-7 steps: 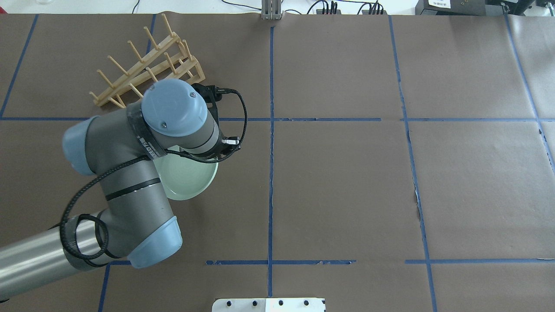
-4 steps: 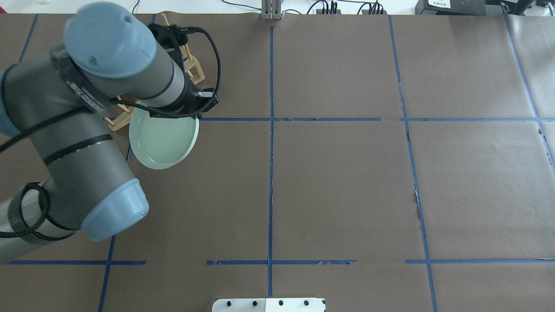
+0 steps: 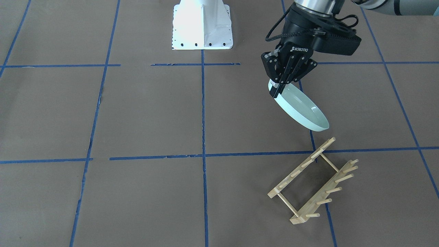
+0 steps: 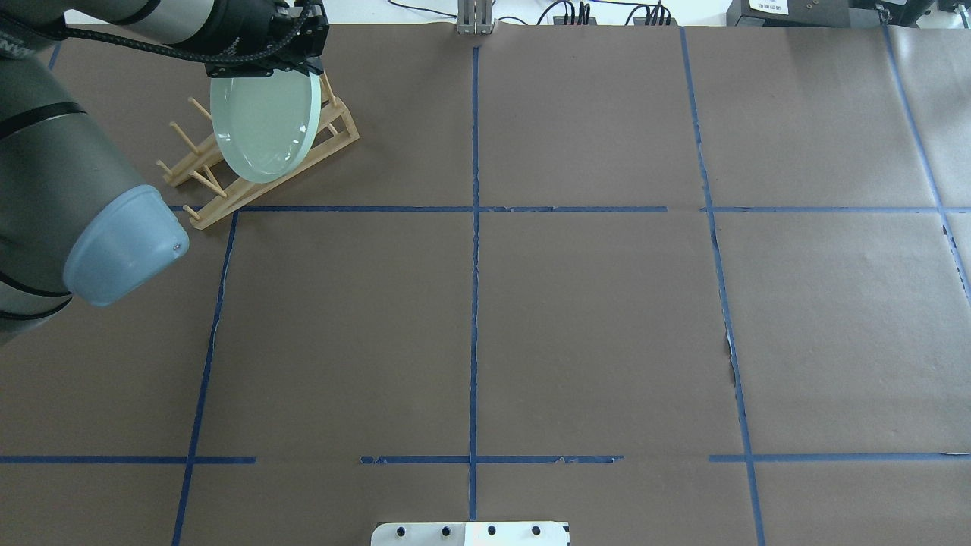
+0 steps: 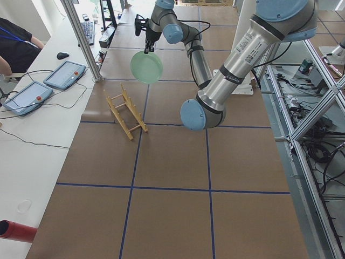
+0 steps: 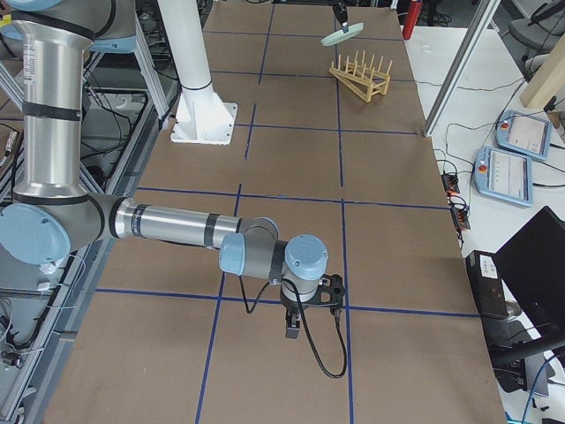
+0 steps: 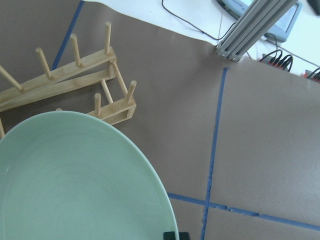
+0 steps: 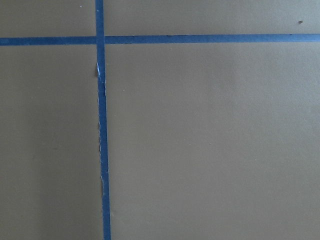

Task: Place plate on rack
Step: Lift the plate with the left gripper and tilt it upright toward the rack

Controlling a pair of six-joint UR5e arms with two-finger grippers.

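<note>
Here, entries are listed from the near edge of the front-facing view outward.

- Rack point(image 3: 313, 181): light wood, two pegged rails joined by thin dowels. It is set flat on the brown paper point(image 3: 144, 113), its long axis running from 7 to 1 o'clock. No plate is held in it.
- Plate point(image 3: 303, 109): pale mint green, round, raised rim. It is held in the air at about 12 o'clock from the rack, tilted and apart from the pegs. In the overhead view it is seen overlapping the rack's middle.
- Left gripper point(image 3: 278, 88): black. Its jaws are closed on the plate's rim, and the plate extends from them toward 4 o'clock.
- Blue tape point(image 3: 202, 113): laid in a grid across the paper.
- White base plate point(image 3: 201, 24): bolted down at 12 o'clock on the table.
- Right gripper point(image 6: 294, 329): shown only in the right side view, pointed down over the paper well apart from the rack. Its fingers are wide open.
</note>
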